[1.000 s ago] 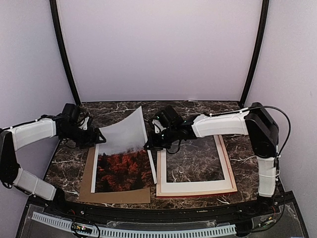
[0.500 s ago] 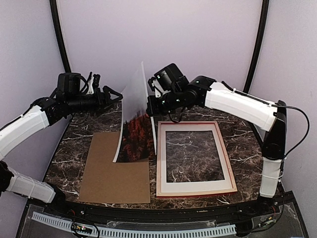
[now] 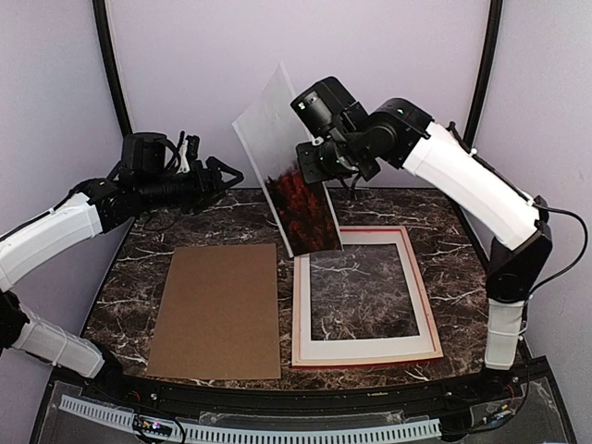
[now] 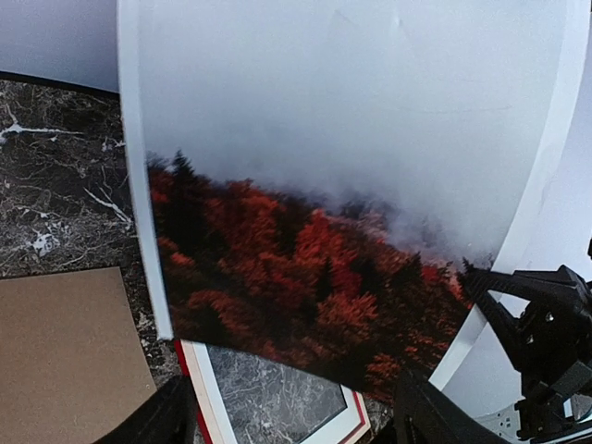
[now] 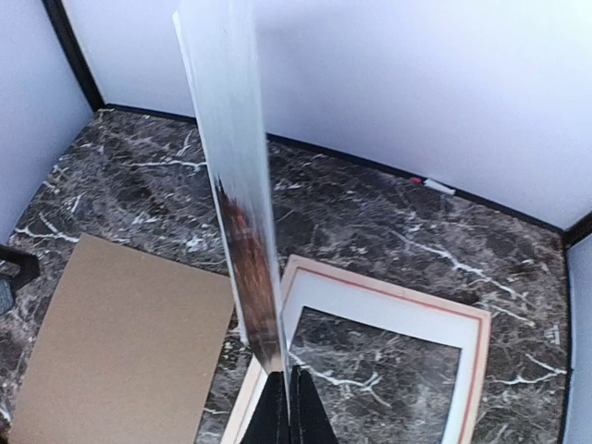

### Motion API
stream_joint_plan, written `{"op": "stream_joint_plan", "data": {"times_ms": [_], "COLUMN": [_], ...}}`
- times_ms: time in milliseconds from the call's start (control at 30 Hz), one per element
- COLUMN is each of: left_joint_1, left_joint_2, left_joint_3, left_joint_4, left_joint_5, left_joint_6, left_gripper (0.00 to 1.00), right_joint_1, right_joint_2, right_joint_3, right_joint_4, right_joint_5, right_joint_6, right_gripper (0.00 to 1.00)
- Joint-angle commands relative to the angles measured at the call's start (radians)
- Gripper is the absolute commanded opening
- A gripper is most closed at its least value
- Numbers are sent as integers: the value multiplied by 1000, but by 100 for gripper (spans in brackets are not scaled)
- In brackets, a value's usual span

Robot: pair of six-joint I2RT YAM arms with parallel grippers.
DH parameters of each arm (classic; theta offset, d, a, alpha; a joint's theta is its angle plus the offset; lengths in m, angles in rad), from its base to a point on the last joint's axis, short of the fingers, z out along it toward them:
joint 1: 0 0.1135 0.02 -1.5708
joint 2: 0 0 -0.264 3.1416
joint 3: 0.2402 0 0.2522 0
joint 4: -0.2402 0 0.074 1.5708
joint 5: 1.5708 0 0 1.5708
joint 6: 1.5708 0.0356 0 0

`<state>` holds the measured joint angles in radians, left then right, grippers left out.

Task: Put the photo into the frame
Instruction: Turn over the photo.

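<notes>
The photo point(image 3: 282, 153) hangs tilted in the air, its misty sky uppermost and its red trees lowest, above the back left corner of the frame point(image 3: 370, 230). My right gripper point(image 3: 310, 159) is shut on the photo's right edge. In the right wrist view the photo point(image 5: 236, 185) stands edge-on, pinched in that gripper point(image 5: 291, 412). The frame lies flat with a white mat point(image 3: 365, 349) in it. My left gripper point(image 3: 227, 172) is open, in the air to the left of the photo and apart from it. Its wrist view faces the picture side point(image 4: 314, 185), with nothing between its fingers point(image 4: 162, 416).
A brown cardboard backing board point(image 3: 217, 310) lies flat left of the frame. Dark marble tabletop point(image 3: 203, 217) surrounds both. A small white stick point(image 5: 435, 186) lies at the foot of the back wall. Black uprights point(image 3: 116, 102) stand at both back corners.
My right gripper has lifted the photo off the cardboard board, up and to the right, toward the frame. My left arm has risen beside it, its gripper still open.
</notes>
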<state>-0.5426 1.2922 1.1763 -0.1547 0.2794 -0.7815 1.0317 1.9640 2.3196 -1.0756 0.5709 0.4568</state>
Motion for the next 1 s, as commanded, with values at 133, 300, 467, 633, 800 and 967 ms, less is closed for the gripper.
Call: {"op": "stream_joint_plan", "data": {"times_ms": [133, 300, 467, 633, 800, 967], "left_joint_1": [-3, -5, -6, -7, -6, -7], "left_joint_2": [-52, -69, -93, -133, -174, -189], "left_joint_3": [-46, -65, -126, -298, -400, -475], "left_joint_4": [17, 63, 129, 275, 308, 268], "left_joint_5": [-25, -14, -25, -31, -80, -130], "left_joint_6": [7, 3, -45, -191, -245, -284], "left_gripper": [75, 75, 75, 75, 75, 75], "right_joint_1": [94, 120, 121, 122, 120, 112], "right_joint_2": [64, 116, 119, 166, 222, 258], "right_joint_3": [103, 82, -71, -164, -221, -282], "right_joint_4": [-129, -114, 31, 139, 235, 320], "right_joint_5": [325, 275, 118, -41, -184, -296], "right_joint_6": [-40, -44, -49, -30, -11, 11], "right_gripper": [0, 0, 1, 4, 5, 3]}}
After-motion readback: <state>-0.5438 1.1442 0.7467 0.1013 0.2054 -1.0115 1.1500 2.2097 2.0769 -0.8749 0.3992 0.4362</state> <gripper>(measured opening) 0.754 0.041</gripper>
